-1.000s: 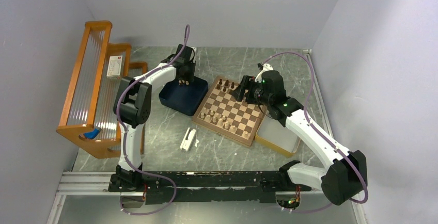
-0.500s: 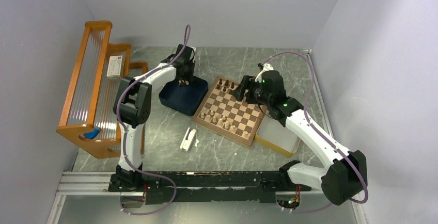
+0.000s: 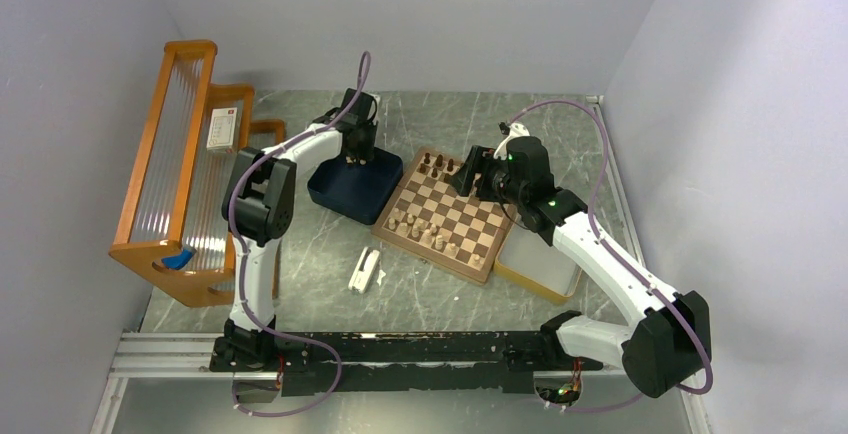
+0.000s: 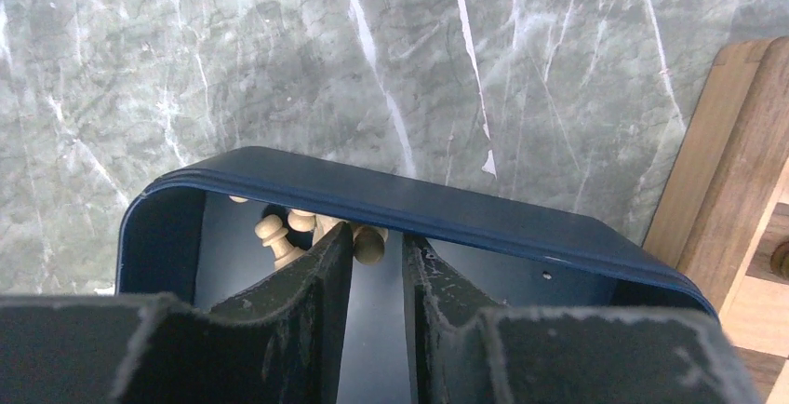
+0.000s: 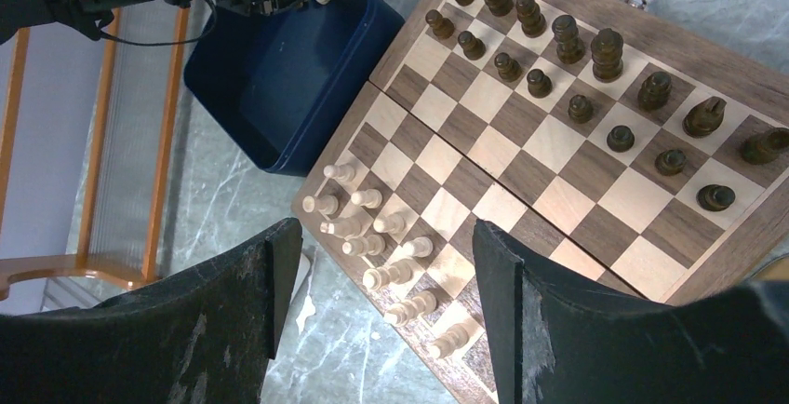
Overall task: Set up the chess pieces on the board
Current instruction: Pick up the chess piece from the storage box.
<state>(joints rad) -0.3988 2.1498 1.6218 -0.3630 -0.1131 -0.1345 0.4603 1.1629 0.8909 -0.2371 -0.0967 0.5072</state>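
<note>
The board (image 3: 455, 212) lies mid-table, also in the right wrist view (image 5: 521, 157). Dark pieces (image 3: 437, 164) stand in two rows at its far side (image 5: 558, 36). Pale pieces (image 3: 420, 231) crowd its near-left side, all standing upright (image 5: 372, 227). My left gripper (image 3: 352, 159) reaches into the dark blue tray (image 3: 350, 192). Its jaws (image 4: 377, 236) stand a narrow gap apart, with a pale piece's head (image 4: 370, 244) at the tips and more pale pieces (image 4: 274, 232) beside it. My right gripper (image 3: 470, 176) hovers wide open and empty above the board (image 5: 386, 225).
An orange slatted rack (image 3: 175, 154) stands at the left, holding a small blue item (image 3: 178, 259). A white object (image 3: 364, 271) lies on the marble in front of the blue tray. A pale yellow-rimmed tray (image 3: 540, 264) sits against the board's right side.
My left gripper has shifted very slightly over the blue tray. The right arm has not moved.
</note>
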